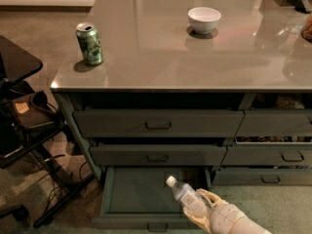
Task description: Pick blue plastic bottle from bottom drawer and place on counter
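The blue plastic bottle (186, 197), clear with a white cap and light label, is held tilted above the open bottom drawer (136, 194), cap pointing up-left. My gripper (201, 207), pale cream, comes in from the lower right and is shut on the bottle's lower body. The drawer is pulled out, and the part of its floor that shows is bare. The counter (161, 48) stretches above the drawer cabinets, glossy grey-brown.
A green soda can (89, 43) stands near the counter's front-left corner. A white bowl (204, 19) sits mid-counter at the back. Two shut drawers (158, 124) lie above the open one. A black side table (14, 62) and cart stand at the left.
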{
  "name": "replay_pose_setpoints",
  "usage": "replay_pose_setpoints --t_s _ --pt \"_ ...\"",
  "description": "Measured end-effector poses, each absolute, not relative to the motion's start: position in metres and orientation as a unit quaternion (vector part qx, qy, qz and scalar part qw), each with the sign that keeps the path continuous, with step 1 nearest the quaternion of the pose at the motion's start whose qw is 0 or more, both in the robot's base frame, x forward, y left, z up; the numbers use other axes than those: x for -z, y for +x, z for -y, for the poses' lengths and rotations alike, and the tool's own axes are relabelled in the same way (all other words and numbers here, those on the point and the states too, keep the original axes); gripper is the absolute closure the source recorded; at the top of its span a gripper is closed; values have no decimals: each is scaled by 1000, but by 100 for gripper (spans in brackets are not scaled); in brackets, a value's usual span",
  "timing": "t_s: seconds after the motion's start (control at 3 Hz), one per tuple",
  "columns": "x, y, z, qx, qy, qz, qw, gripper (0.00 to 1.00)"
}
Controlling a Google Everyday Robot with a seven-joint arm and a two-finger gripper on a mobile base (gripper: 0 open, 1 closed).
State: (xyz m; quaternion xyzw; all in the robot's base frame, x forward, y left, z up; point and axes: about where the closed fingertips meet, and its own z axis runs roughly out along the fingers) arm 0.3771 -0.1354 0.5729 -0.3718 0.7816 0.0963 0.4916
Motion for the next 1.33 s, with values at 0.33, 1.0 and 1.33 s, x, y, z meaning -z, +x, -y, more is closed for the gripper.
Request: replay_pose_setpoints --t_s 0.33,1.0,1.33 --pt "-587 361 133 -102 -380 -775 495 100" --pt "-733 323 91 -61 -479 -730 484 100" --pt "-762 319 75 -56 -493 -723 481 100"
